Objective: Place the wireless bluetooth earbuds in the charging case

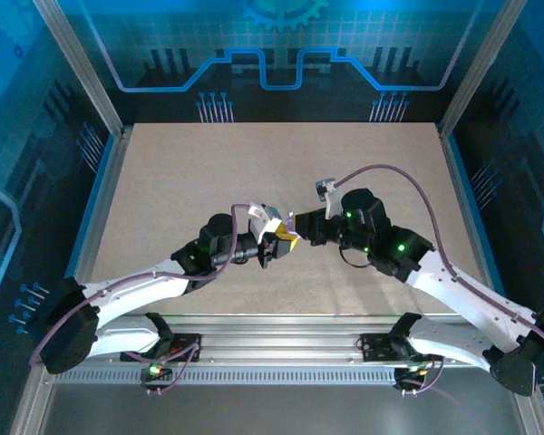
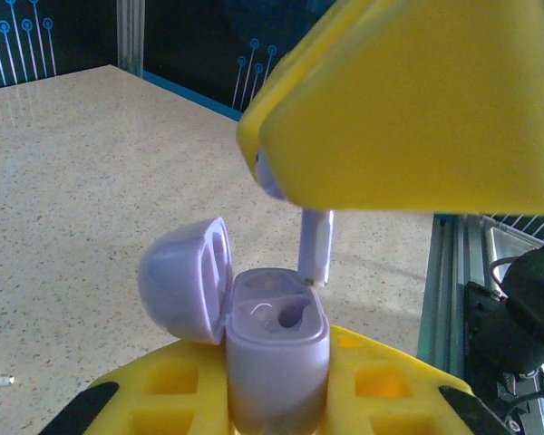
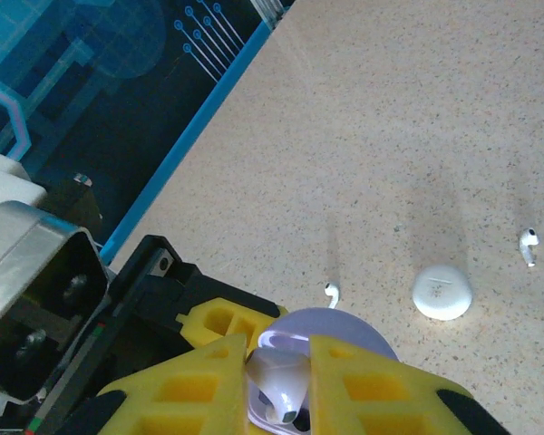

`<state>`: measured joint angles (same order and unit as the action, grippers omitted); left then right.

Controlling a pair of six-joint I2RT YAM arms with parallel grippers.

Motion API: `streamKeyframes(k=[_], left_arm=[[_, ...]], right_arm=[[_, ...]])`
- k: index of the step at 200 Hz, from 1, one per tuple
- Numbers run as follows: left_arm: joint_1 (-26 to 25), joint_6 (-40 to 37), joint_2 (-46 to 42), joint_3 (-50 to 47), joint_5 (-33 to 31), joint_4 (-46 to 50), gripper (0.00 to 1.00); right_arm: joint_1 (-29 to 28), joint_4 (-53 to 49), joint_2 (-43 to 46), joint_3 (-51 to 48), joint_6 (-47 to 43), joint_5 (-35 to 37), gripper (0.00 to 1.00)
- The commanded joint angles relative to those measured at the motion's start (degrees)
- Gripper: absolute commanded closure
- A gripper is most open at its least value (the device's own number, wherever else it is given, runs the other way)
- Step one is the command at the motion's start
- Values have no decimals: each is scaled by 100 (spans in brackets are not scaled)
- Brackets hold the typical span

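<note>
Left wrist view: L fingers (image 2: 344, 358) gripped open lavender charging case (image 2: 276, 335); R fingers (image 2: 399, 109) pinched lavender earbud (image 2: 315, 246), stem down, just above it.

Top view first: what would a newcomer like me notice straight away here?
The two arms meet mid-table: the left gripper holds an open lavender charging case, and the right gripper holds a lavender earbud just above it. On the table lie a white round puck and two white earbuds.
</note>
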<state>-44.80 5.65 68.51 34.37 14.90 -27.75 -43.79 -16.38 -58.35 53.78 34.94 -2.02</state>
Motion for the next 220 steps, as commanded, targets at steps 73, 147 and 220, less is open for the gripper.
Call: streamKeyframes(k=[73, 147, 220], left_arm=[[-36, -165, -316, 61, 7, -209, 80], [-42, -157, -304, 45, -28, -212, 80], [-38, -39, -293, 17, 22, -336, 81]], right_arm=[[63, 133, -8, -219, -65, -220, 79], [60, 320, 89, -152, -135, -208, 79], [55, 657, 186, -96, -260, 70, 80]])
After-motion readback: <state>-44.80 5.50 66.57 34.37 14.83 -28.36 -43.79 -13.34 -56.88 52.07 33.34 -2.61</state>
